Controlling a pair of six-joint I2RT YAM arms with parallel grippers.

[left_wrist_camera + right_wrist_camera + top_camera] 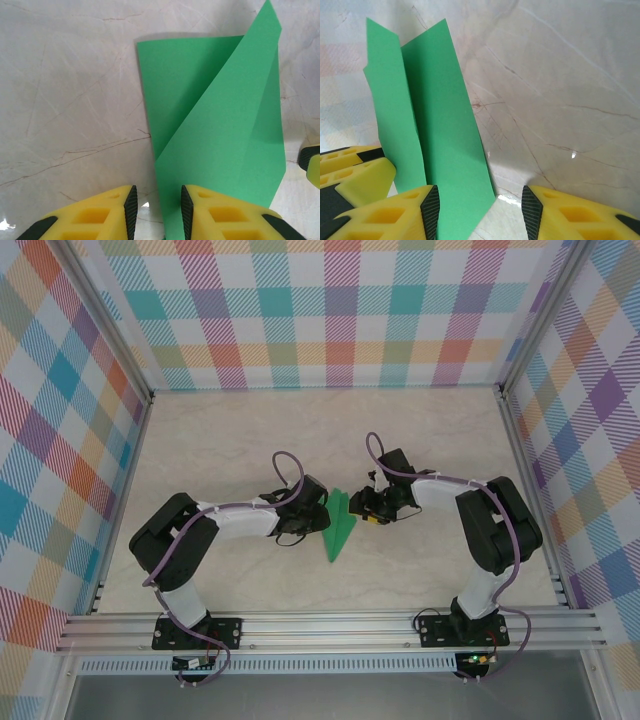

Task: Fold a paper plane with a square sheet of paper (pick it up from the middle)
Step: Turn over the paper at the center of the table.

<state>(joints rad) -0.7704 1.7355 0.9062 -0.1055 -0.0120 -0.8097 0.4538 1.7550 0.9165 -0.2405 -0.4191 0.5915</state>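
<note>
Paper plane (340,527) on pale marbled table (250,430)

We see the paper plane (339,528) lying on the table (230,440), near its middle, with the pointed end toward the arm bases. The left gripper (316,520) stands just beside it on the left, the right gripper (360,508) just beside it on the right. In both wrist views an edge of the paper reaches into the gap between the fingers.

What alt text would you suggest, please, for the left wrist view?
A creased bright-green sheet of paper lies on a marbled table, one flap folded diagonally. The left end effector stands open at the bottom, the paper's near end partly between its yellow fingers.
</note>
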